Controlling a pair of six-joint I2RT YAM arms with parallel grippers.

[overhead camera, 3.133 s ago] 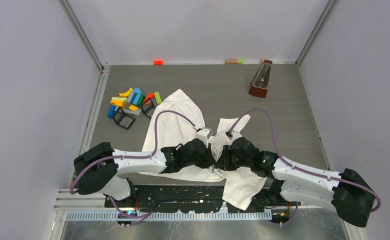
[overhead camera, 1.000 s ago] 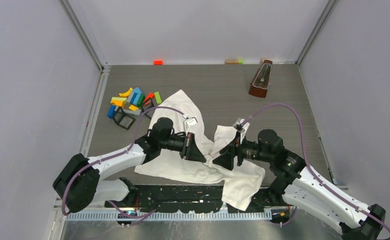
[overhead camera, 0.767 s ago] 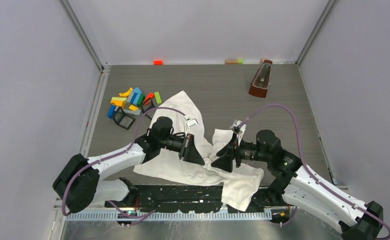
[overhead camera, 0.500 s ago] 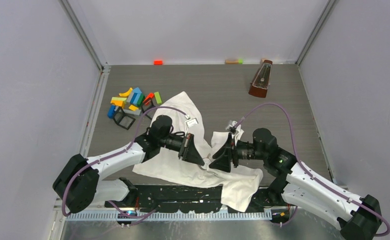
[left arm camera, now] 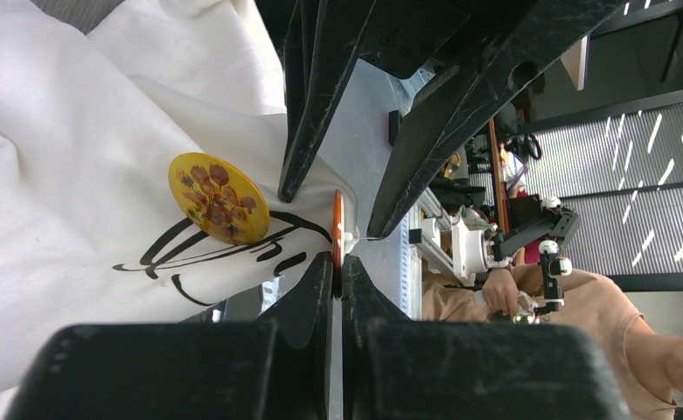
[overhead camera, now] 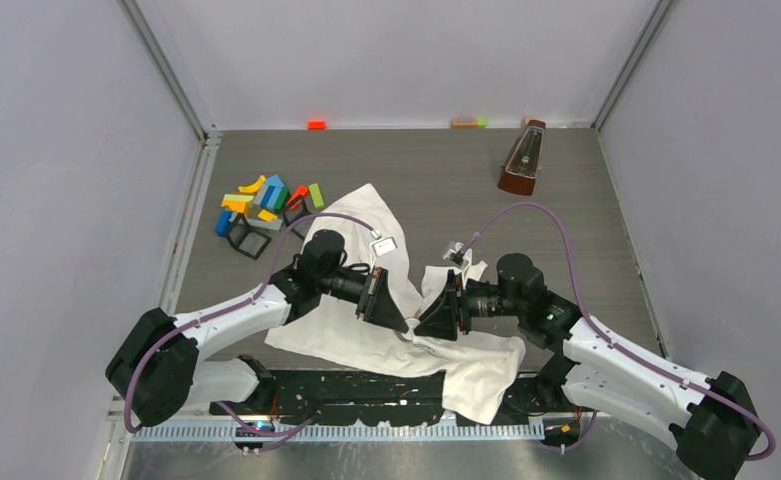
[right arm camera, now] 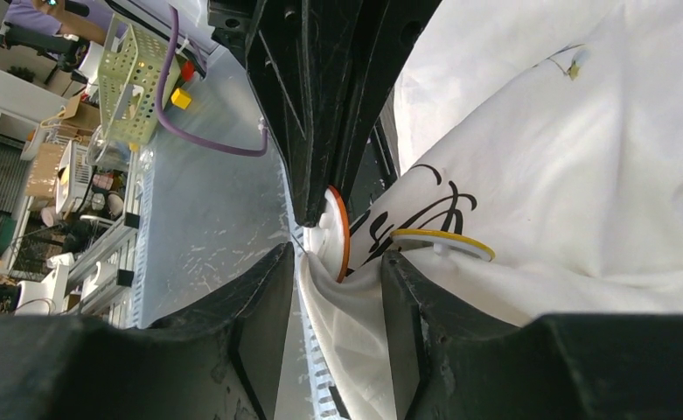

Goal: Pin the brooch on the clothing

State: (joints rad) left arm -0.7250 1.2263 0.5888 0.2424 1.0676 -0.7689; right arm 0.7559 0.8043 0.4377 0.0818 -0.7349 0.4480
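The clothing (overhead camera: 351, 260) is spread on the table (overhead camera: 566, 220) at its near middle, one corner hanging over the near edge. A pile of blocks (overhead camera: 264, 197) is located to its far left. A metronome (overhead camera: 522, 158) is placed far right. The left gripper (overhead camera: 398, 318) and right gripper (overhead camera: 426, 322) are positioned tip to tip above the clothing's near part.

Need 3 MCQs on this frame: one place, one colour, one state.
1. The yellow brooch lies:
A. on the T-shirt, beside the black lettering
B. on bare table
C. among the blocks

2. Rim of the disc in the left gripper:
A. green
B. orange
C. blue

3. The right gripper is:
A. shut on a block
B. shut on the metronome
C. open

Key: A, the left wrist view shows it on white fabric by the script; B, the edge shows orange; C, its fingers stand apart.
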